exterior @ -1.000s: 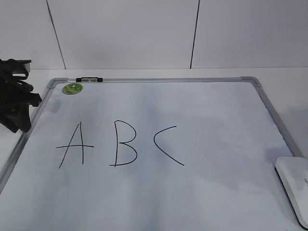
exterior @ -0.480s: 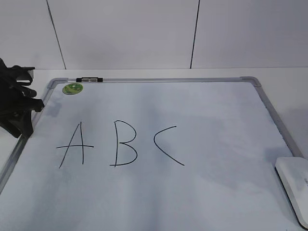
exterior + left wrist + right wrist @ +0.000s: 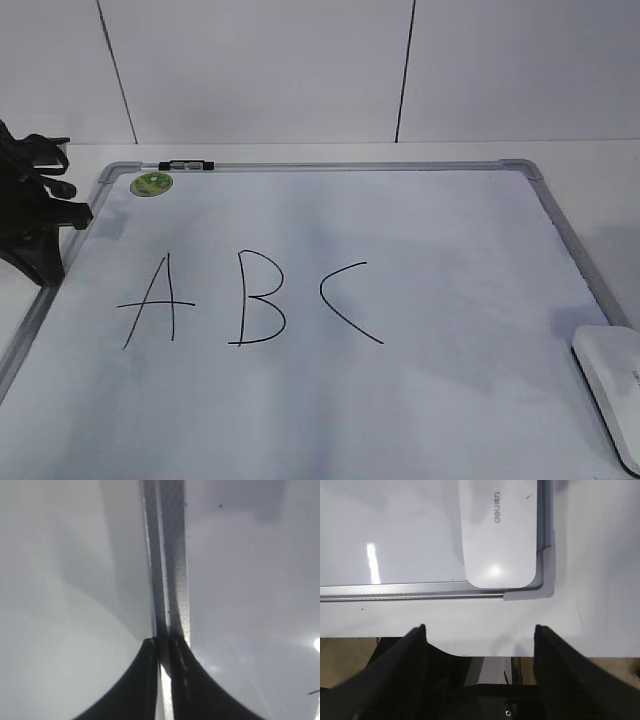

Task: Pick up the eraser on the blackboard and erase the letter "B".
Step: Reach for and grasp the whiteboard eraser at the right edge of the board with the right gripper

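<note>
The blackboard [image 3: 330,420] is a white board with a grey frame lying flat, with "A", "B" and "C" written on it. The letter "B" [image 3: 259,298] is the middle one. The eraser [image 3: 612,390], a white rounded block, lies at the board's front right corner; it also shows in the right wrist view [image 3: 497,530]. My right gripper [image 3: 480,630] is open and empty, just short of the eraser, out of the exterior view. My left gripper [image 3: 162,642] is shut, over the board's left frame edge [image 3: 167,555]; it shows at the far left in the exterior view [image 3: 35,215].
A green round magnet [image 3: 151,184] and a small black-and-silver marker [image 3: 186,165] sit at the board's far left edge. The white table [image 3: 600,170] surrounds the board; its front edge shows in the right wrist view [image 3: 600,630]. A white wall stands behind.
The left gripper has closed at the board's left edge. The board, letters and eraser have not moved.
</note>
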{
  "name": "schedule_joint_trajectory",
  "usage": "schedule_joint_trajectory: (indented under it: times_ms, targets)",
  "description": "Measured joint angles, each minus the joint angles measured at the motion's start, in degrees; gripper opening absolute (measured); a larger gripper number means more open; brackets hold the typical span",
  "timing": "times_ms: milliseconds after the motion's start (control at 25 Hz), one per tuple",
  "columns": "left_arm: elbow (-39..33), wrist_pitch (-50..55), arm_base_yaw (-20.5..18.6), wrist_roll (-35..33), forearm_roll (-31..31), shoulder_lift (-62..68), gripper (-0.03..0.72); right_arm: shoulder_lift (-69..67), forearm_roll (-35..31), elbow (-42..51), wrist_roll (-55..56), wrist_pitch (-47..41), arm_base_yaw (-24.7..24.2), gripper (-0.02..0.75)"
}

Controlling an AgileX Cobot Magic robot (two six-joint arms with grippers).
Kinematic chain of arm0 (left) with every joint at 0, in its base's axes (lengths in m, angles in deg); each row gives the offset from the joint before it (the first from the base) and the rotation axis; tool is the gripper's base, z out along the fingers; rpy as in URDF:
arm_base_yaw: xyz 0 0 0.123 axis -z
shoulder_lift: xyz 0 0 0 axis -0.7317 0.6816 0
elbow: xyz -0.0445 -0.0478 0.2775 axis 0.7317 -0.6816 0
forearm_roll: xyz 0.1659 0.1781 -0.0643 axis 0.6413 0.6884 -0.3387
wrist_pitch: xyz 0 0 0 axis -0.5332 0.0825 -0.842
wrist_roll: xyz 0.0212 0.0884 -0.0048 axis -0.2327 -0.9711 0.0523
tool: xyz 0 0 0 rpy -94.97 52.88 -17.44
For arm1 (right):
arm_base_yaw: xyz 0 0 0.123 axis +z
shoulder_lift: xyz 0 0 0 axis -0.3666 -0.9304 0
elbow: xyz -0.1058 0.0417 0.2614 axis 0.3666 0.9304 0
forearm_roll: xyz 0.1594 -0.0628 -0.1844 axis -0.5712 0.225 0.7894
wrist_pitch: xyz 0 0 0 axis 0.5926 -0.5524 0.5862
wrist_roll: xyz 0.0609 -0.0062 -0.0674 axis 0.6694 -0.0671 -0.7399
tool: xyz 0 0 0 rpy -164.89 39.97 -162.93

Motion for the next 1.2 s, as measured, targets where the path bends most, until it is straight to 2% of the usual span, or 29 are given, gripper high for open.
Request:
schedule_joint_trajectory:
  times_ms: [320, 480, 640, 1200]
  targets:
    - [0.0, 0.0, 0.0, 0.1, 0.0, 0.0, 0.022, 0.0, 0.2, 0.0, 0.9, 2.0, 0.0, 0.536]
    - [0.0, 0.0, 0.0, 0.1, 0.0, 0.0, 0.022, -0.9, 3.0, 0.0, 3.2, 4.7, 0.0, 0.58]
    - [0.0, 0.0, 0.0, 0.1, 0.0, 0.0, 0.022, -4.6, 4.8, 0.0, 3.9, 6.3, 0.0, 0.604]
    - [0.0, 0.0, 0.0, 0.1, 0.0, 0.0, 0.022, -20.8, 4.7, -0.1, 2.4, 17.1, 0.0, 0.61]
